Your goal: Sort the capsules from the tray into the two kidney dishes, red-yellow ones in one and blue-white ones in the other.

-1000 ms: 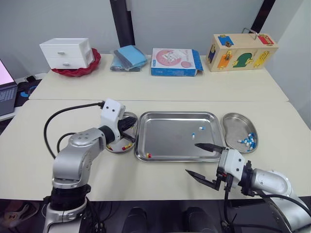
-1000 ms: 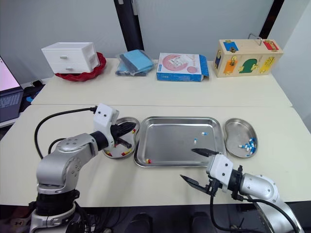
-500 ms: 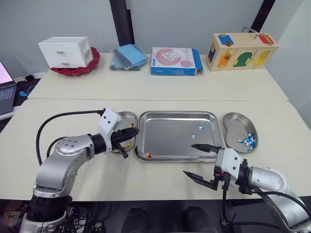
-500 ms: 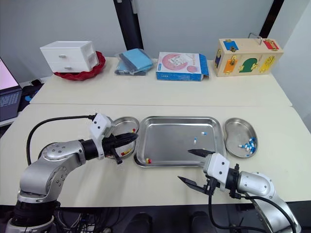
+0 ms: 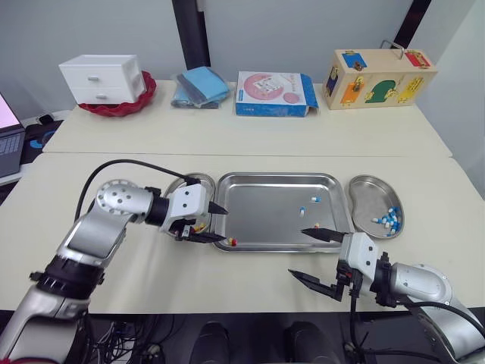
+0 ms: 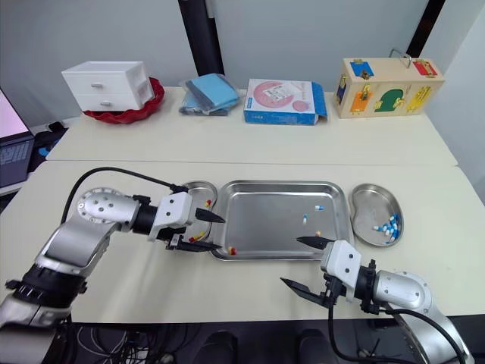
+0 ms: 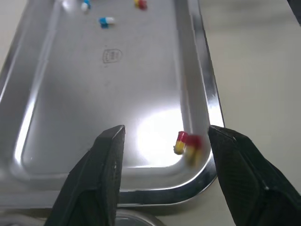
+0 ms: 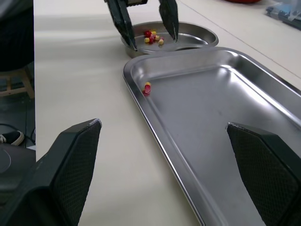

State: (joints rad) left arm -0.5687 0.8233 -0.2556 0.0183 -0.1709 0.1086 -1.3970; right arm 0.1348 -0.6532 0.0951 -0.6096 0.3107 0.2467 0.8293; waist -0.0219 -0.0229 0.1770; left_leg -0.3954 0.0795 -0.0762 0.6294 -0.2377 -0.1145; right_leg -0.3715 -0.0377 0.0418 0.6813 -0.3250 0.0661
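Overhead, the head cameras show the left gripper point(image 5: 220, 224) spread open at the near-left corner of the tray point(image 5: 273, 177), with a red-yellow capsule point(image 5: 232, 243) just inside that corner by its fingertips. Two blue-white capsules point(image 5: 301, 211) lie toward the tray's right side. The left kidney dish point(image 5: 182, 184) and the right kidney dish point(image 5: 362, 182) sit just beside the tray's ends. The right gripper point(image 5: 299, 252) hangs released off the tray's near edge. Along the left wrist, both fingers point(image 7: 106, 155) frame that corner capsule. Along the right wrist, wide-apart fingers point(image 8: 80, 155) face the tray's length.
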